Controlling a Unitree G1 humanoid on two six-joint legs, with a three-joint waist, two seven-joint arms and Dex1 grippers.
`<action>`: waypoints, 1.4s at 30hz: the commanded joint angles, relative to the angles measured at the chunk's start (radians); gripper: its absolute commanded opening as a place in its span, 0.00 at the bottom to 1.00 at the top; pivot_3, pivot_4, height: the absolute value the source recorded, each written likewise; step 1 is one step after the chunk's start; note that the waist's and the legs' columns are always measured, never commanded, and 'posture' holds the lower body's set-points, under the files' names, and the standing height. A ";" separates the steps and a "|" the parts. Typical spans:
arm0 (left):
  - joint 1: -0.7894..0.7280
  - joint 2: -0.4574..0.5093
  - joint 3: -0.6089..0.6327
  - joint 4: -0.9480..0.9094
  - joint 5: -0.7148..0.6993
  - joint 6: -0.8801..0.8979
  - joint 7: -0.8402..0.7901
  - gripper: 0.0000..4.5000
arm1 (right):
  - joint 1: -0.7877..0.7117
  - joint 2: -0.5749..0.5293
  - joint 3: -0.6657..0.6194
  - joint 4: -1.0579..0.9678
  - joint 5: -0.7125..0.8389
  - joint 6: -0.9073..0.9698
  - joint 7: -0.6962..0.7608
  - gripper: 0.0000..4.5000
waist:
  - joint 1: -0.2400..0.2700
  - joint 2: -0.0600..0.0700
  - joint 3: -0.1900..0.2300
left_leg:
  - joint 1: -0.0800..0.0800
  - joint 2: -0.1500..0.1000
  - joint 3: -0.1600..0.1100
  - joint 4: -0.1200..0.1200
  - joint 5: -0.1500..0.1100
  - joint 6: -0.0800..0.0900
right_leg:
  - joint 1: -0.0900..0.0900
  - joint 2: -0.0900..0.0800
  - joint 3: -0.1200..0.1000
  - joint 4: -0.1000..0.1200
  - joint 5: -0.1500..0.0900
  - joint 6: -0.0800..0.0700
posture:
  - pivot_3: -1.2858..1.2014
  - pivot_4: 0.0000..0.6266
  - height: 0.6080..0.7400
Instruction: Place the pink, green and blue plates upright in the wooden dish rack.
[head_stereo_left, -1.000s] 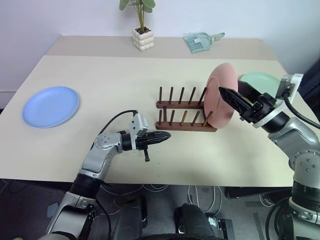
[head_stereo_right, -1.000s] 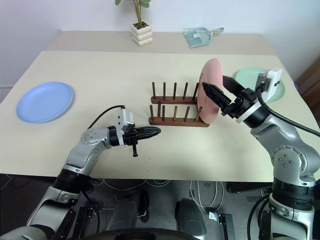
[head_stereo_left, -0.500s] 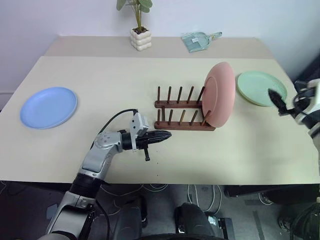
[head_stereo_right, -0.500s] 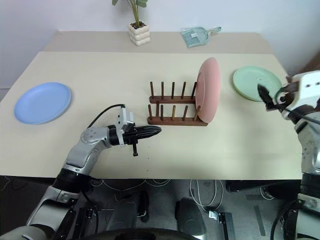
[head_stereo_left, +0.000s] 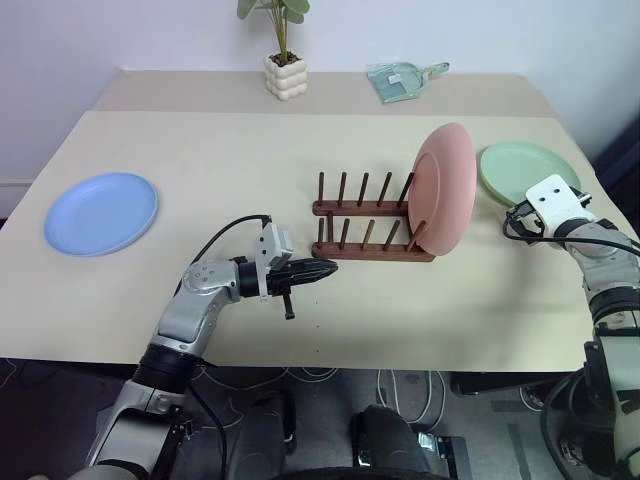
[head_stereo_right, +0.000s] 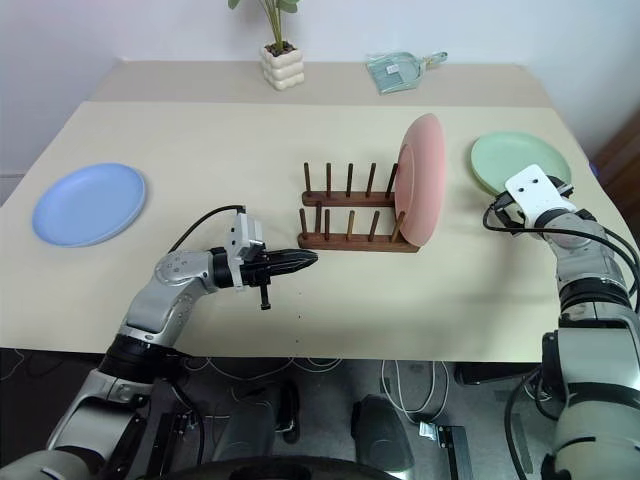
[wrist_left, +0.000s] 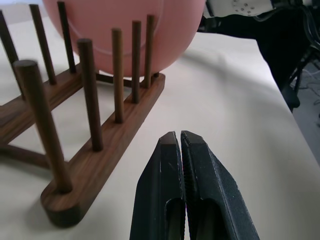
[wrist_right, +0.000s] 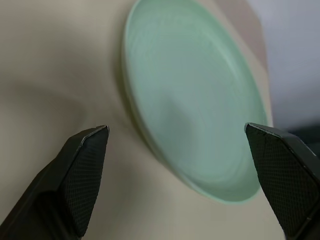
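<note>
The pink plate (head_stereo_left: 445, 190) stands upright in the right end of the wooden dish rack (head_stereo_left: 370, 231), leaning a little against the pegs there. The other slots of the rack hold nothing. The rack sits near the middle of the pale surface (head_stereo_left: 250, 150).

The green plate (head_stereo_left: 528, 174) lies flat on the surface to the right of the rack, close to the right edge. The right gripper (wrist_right: 182, 165) is just at the near side of this plate and points toward it. Its fingers (wrist_right: 82, 170) are spread wide, one at each side of the plate's rim in the wrist view, and they hold nothing.

The blue plate (head_stereo_left: 101, 212) lies flat at the far left of the surface, well apart from the rack.

The left gripper (head_stereo_left: 315, 271) hovers over the surface just near the left end of the rack and points right, toward it. Its fingers (wrist_left: 165, 200) are pressed together and empty.

At the far edge of the surface stand a small plant in a white pot (head_stereo_left: 285, 74) and, to its right, a pale green dustpan (head_stereo_left: 400, 80).
</note>
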 joint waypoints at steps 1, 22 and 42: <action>0.012 0.008 0.027 -0.009 -0.013 -0.023 -0.001 0.02 | -0.040 -0.007 -0.019 0.044 0.001 0.017 0.011 0.81 | 0.000 0.000 0.000 | 0.000 0.000 0.000 0.000 0.000 0.000 | 0.000 0.000 0.000 0.000 0.000 0.000 | 0.52 0.24 0.94; -0.001 -0.002 0.010 -0.090 -0.026 0.073 0.028 0.02 | 0.111 -0.080 -0.111 -0.068 0.086 -0.121 0.099 0.01 | 0.001 0.000 0.000 | 0.000 0.000 0.000 0.001 0.000 0.000 | 0.000 0.000 0.000 0.001 0.000 0.000 | 0.52 0.24 0.94; -0.016 -0.007 0.002 -0.055 -0.019 0.057 0.016 0.02 | 0.230 -0.092 -0.208 -0.196 0.153 -0.082 0.075 0.99 | 0.000 0.000 0.000 | 0.000 0.000 0.000 0.002 0.000 0.000 | 0.001 0.000 0.000 0.001 0.000 0.000 | 0.52 0.24 0.94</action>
